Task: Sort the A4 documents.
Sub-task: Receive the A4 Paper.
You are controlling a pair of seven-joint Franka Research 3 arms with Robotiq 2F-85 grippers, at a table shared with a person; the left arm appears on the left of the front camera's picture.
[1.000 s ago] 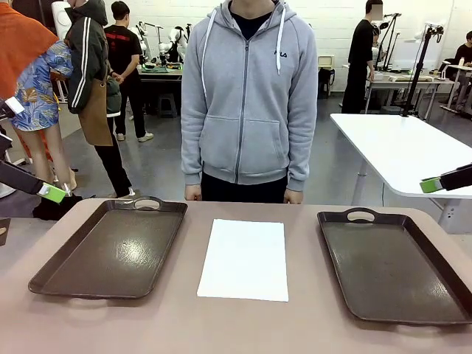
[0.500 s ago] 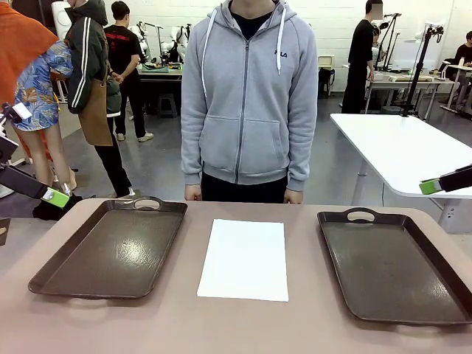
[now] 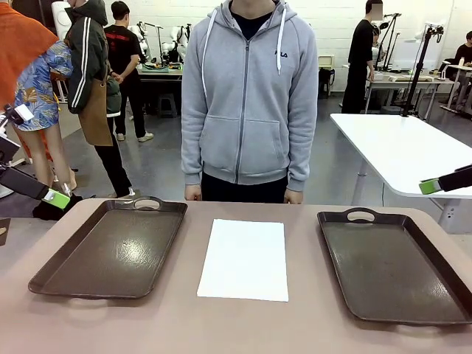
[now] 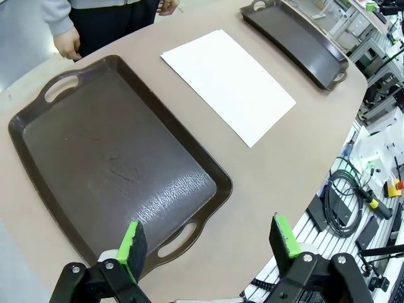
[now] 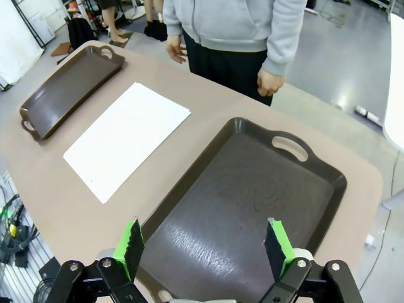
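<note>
— How much room is there, seen from the front?
— The A4 documents (image 3: pixel 243 259) lie flat mid-tabletop (image 3: pixel 304 324), between the left tray (image 3: pixel 110 254) and the right tray (image 3: pixel 391 269). They touch neither, with a bare strip either side. The right tray's near corner is cut off by the frame. The left gripper (image 3: pixel 54 197) hangs in the air beyond the tabletop's left edge, the right gripper (image 3: pixel 431 186) beyond its right. Both are mostly cut off and side-on, so I can't judge their gap from here. A person (image 3: pixel 247 110) stands at the far edge, hands (image 3: pixel 193 193) down by it.
— And the left wrist view?
— Jaws wide apart with nothing between them, above the handle at the left tray's near end. The documents lie beyond the tray, apart from its rim. I can't tell how many sheets are stacked.
— The right wrist view?
— Much the same: jaws spread wide and empty, over the right tray. The documents sit off to one side, well clear of it. Bare tabletop runs out to the rounded edge.
</note>
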